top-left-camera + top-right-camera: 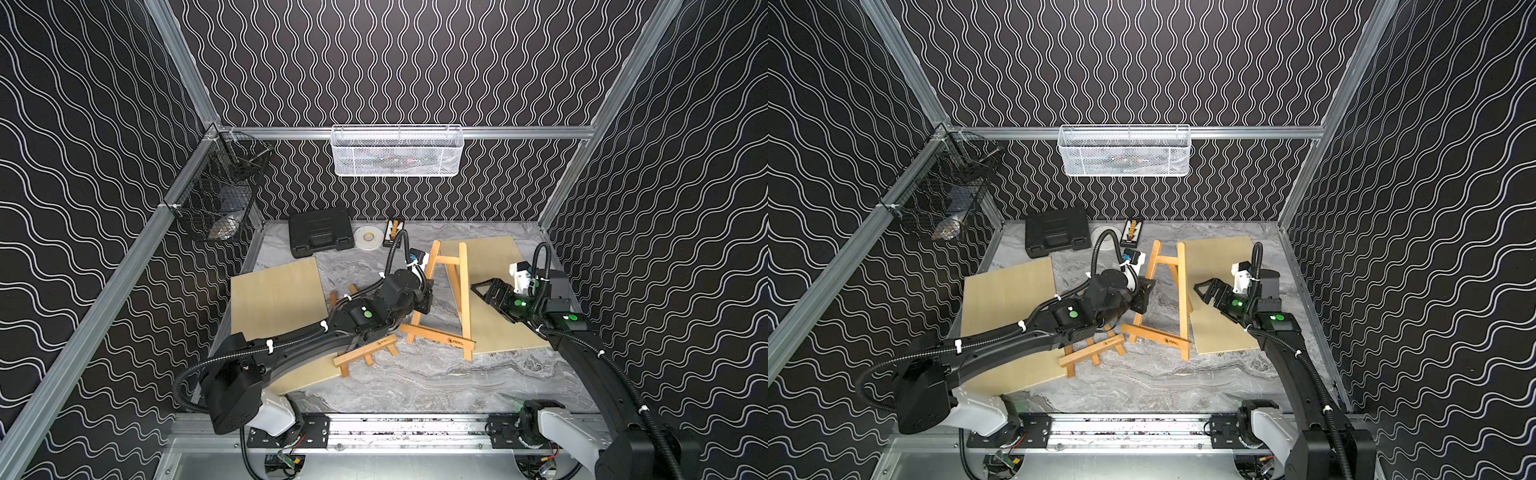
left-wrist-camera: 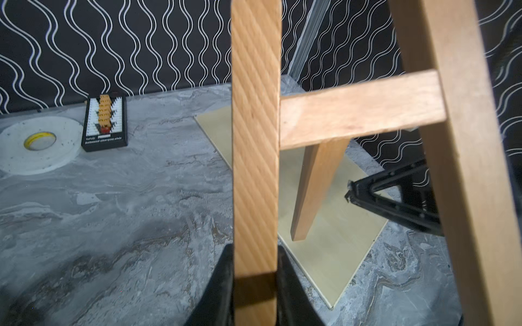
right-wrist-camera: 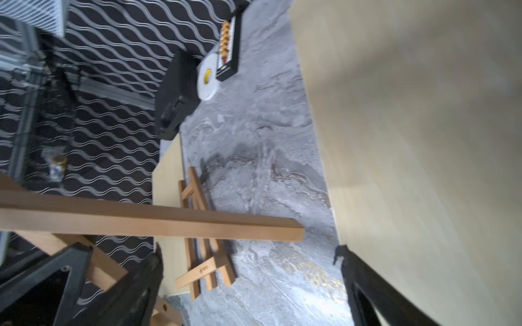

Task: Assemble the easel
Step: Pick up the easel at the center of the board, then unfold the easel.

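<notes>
The left gripper (image 1: 424, 293) clamps the steeply leaning left leg (image 1: 430, 266) of the pale wooden A-frame easel (image 1: 448, 261) held up above the grey marbled table (image 1: 415, 374), while the right gripper (image 1: 480, 293), jaws wide apart and empty, hovers just beside its right leg (image 1: 464, 307), nearest the rear prop (image 2: 316, 192).

Both top views are coming through sharp and evenly lit. Light is falling soft from overhead, with only a faint shadow sitting under the left arm (image 1: 299, 349) at 8 o'clock on the bench (image 1: 415, 374). Wide-angle is stretching the wall pattern (image 1: 62, 166) toward 9 and 3 o'clock. Left wrist view: the close easel (image 2: 255, 141) leg is going slightly soft. Right wrist view is smearing throughout, the board (image 3: 423, 141) is washing out, and glare is glinting on the bench beside it.
</notes>
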`<state>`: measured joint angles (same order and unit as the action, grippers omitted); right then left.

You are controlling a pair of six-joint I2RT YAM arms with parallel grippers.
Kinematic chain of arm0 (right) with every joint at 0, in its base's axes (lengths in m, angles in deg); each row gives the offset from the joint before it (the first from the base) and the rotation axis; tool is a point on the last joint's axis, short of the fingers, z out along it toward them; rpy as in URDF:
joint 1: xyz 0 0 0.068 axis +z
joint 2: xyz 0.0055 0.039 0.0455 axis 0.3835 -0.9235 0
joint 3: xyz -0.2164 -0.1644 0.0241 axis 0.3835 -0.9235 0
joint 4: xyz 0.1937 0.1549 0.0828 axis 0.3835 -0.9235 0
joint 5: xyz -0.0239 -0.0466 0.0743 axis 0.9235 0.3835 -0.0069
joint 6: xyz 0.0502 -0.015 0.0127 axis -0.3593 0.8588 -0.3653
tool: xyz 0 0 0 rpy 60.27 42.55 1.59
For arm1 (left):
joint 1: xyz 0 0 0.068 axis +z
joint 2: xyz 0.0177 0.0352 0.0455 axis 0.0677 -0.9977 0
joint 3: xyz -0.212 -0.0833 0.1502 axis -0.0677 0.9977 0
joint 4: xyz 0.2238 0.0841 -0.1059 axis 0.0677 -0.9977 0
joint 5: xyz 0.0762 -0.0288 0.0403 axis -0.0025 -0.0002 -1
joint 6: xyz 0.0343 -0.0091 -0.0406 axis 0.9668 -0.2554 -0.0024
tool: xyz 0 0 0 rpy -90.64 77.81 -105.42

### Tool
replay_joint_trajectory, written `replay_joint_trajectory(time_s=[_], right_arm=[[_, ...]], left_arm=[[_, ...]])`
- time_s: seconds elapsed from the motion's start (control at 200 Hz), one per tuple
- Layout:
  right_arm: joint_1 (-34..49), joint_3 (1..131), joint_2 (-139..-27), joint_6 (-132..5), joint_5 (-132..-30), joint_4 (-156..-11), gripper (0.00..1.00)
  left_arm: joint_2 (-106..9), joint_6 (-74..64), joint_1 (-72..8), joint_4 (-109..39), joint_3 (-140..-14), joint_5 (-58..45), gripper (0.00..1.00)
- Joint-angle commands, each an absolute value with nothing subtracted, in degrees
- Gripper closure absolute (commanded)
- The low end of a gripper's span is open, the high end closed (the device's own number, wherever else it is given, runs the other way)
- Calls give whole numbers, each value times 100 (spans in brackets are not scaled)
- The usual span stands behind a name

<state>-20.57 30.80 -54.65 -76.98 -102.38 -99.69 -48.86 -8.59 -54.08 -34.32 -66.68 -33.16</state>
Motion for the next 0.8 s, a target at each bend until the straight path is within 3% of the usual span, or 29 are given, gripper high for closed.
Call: replay_joint_trajectory(time_s=[0.0,0.48,0.796], right_arm=[[-1924,3003,-5584,-7711,-10644,-9218,0],[-1525,3331,-6380,-7686,-9731,-9176,0],[-1510,2880,-5406,-7645,-9883,-9280,0]], left_arm=[[-4759,-645,-5398,-3006,-6788,-3165,100],[-4523,-408,-5389,-2921,-6807,-3157,100],[-4599,-504,-5123,-2997,-6964,-3215,100]])
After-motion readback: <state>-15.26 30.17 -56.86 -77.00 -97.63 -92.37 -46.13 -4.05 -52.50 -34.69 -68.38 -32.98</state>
